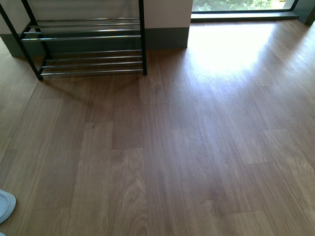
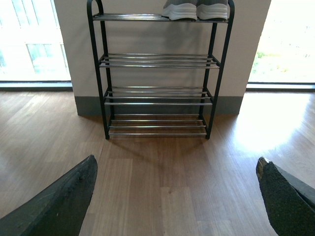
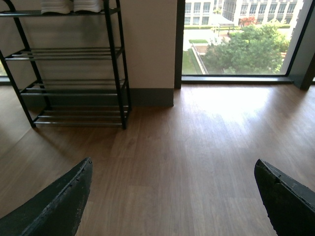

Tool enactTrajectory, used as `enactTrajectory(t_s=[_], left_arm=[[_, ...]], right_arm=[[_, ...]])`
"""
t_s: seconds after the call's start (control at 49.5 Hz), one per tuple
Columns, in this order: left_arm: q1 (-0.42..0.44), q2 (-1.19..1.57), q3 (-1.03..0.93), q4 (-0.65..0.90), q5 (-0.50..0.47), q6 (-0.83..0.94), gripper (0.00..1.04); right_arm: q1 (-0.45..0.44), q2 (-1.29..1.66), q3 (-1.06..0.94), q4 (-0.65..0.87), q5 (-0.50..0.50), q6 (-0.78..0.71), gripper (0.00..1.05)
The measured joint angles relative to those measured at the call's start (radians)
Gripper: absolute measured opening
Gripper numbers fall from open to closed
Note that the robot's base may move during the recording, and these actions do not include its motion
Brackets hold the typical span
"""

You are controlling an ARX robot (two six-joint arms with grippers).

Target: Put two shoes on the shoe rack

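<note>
At the lower left corner of the front view, a pale rounded object (image 1: 5, 205) is cut off by the frame. It may be the toe of a shoe, but too little shows to be sure. Further up that view, the black-framed open shoe rack with chrome rods (image 1: 88, 37) shows only its two lower tiers, and the upper edge cuts off the rest.

The left gripper (image 2: 176, 162) is spread wide and holds nothing. Only part of its dark, rough-surfaced fingers (image 2: 64, 201) is in frame. The rack stands straight ahead of it, well apart, with all four tiers in sight. A pair of grey-and-white shoes (image 2: 197, 10) sits side by side on the top tier, close to one end frame. Only their soles and lower sides show, too cropped to read any mark. Bare brown wood-plank floor (image 2: 162, 182) lies between this gripper and the rack's feet.

The right gripper (image 3: 172, 164) is also parted and empty. For it, the rack stands ahead and off toward the left arm's side. Open floor runs ahead of it to a dark-framed window (image 3: 241, 39).
</note>
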Motion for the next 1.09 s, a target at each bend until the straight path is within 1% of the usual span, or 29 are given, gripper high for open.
enactTrajectory(t_s=[1.092], left_arm=[[0.000, 0.000, 0.000, 0.000, 0.000, 0.000, 0.95]], right_arm=[[0.000, 0.000, 0.000, 0.000, 0.000, 0.000, 0.95]])
